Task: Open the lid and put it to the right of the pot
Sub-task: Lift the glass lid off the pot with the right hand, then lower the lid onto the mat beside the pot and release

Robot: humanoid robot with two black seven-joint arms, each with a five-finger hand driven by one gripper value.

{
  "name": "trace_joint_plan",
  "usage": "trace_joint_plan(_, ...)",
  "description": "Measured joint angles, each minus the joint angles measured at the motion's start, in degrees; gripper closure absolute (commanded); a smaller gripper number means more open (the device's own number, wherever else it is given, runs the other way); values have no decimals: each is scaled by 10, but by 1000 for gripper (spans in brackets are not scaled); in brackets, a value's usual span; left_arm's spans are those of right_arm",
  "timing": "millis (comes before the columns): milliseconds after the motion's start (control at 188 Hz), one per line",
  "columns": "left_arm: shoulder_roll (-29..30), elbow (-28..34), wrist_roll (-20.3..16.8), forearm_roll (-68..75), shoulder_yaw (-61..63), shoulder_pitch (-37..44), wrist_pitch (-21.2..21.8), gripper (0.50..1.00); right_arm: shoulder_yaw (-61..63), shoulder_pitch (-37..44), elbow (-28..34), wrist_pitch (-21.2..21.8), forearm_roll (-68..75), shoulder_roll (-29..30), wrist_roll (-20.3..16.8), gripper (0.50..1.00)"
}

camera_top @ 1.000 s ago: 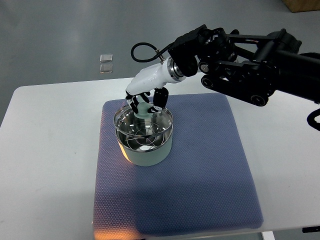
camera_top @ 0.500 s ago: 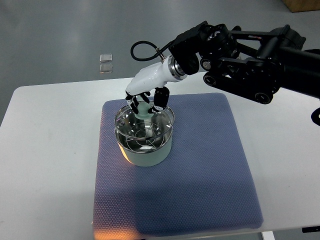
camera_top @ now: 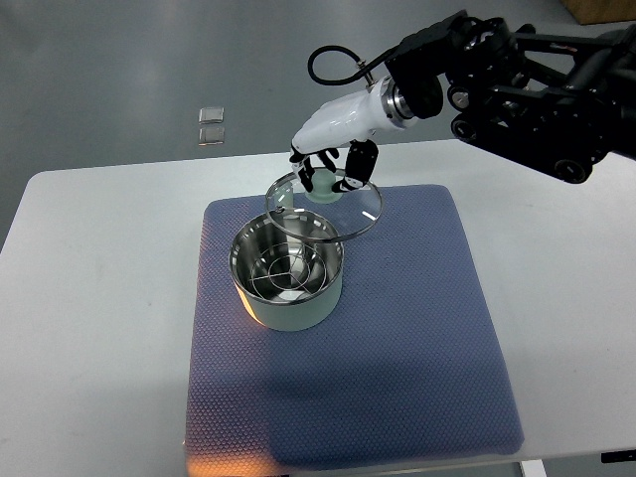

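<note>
Pot on mat, lid held above its far right.
The pot (camera_top: 287, 281) stands on the mat (camera_top: 397, 338), left of the mat's middle, on the tabletop (camera_top: 89, 328). The lid (camera_top: 324, 207) hangs from the right hand (camera_top: 328, 177), over the pot's far-right rim.

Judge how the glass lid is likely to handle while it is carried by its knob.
The lid looks rigid, probably glass with a metal rim, so likely breakable if dropped. Held only by its knob in the right hand, it hangs tilted and might swing.
</note>
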Motion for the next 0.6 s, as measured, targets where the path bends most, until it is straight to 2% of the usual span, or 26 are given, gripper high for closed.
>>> trace_joint_plan(351,0,0,0,0,0,0,0,500,3,-28,24,-11,2,-80,0,1000)
trace_joint_plan(601,0,0,0,0,0,0,0,500,2,-60,28,-16,-3,-100,-1,1000)
